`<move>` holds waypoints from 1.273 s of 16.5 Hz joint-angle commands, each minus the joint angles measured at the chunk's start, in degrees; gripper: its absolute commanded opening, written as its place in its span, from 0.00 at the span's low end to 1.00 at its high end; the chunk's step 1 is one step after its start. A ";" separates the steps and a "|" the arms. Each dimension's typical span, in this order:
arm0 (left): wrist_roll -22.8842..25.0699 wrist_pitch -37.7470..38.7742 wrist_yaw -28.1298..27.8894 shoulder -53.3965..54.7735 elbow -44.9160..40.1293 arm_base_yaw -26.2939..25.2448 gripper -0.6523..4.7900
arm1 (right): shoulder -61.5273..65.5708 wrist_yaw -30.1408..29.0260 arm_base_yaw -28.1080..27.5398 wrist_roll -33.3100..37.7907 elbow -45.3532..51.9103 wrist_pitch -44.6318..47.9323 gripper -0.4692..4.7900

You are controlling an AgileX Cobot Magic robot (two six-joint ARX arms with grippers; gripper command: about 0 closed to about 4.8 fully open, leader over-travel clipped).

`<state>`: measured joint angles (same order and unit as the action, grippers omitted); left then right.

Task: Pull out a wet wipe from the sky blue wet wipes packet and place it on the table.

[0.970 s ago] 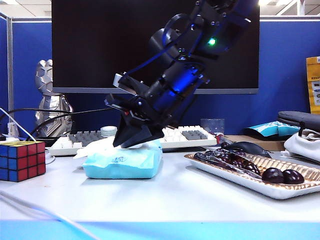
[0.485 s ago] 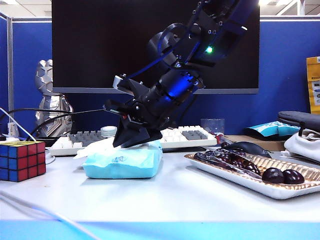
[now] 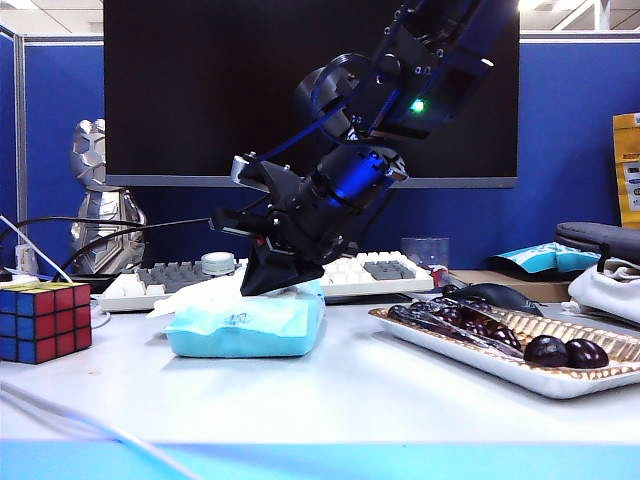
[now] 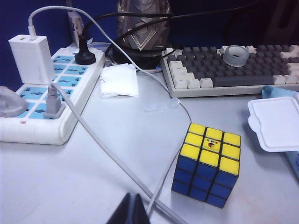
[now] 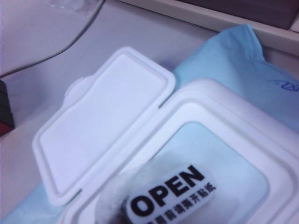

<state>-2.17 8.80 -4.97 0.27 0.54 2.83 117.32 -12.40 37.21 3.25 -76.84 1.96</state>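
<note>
The sky blue wet wipes packet (image 3: 245,325) lies on the white table (image 3: 330,390) in front of the keyboard. Its white lid (image 5: 103,121) is flipped open. My right gripper (image 3: 268,282) points down onto the packet's top, its fingers drawn to a narrow point, shut. In the right wrist view the packet (image 5: 243,60) fills the frame, with an "OPEN" sticker (image 5: 170,196) and a fuzzy white tuft of wet wipe (image 5: 112,196) beside it. The fingertips are hidden there, so whether they pinch the wipe does not show. My left gripper (image 4: 132,207) hangs shut over bare table, away from the packet.
A Rubik's cube (image 3: 42,320) stands left of the packet. A tray (image 3: 480,360) of dark fruit sits to its right, and a keyboard (image 3: 370,272) behind it. A power strip (image 4: 42,102) and white cables (image 4: 107,149) lie near the left gripper.
The right gripper's fingers have closed from a wider spread to a narrow point on the packet's top, and the wrist has tipped slightly. The packet has stayed put.
</note>
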 commanded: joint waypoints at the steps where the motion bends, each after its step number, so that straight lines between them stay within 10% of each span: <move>1: 0.07 0.57 0.07 -0.20 -0.24 -0.11 0.11 | -0.09 -0.61 0.09 -0.24 -1.31 0.87 0.08; 13: 0.07 0.57 0.07 -0.20 -0.24 -0.11 0.11 | -1.64 -0.28 -0.68 -3.26 -15.72 -9.14 0.08; 16: 0.04 0.57 0.09 -0.20 -0.24 -0.13 0.11 | -1.73 -1.66 -0.87 -5.60 -16.90 -24.48 0.36; 21: 0.04 0.57 0.09 -0.20 -0.24 -0.13 0.11 | 0.96 -0.35 -0.72 -11.06 -16.87 -32.92 0.34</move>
<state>-2.17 8.80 -4.97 0.27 0.54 2.83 118.39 -13.10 36.56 -7.33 -93.32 -31.62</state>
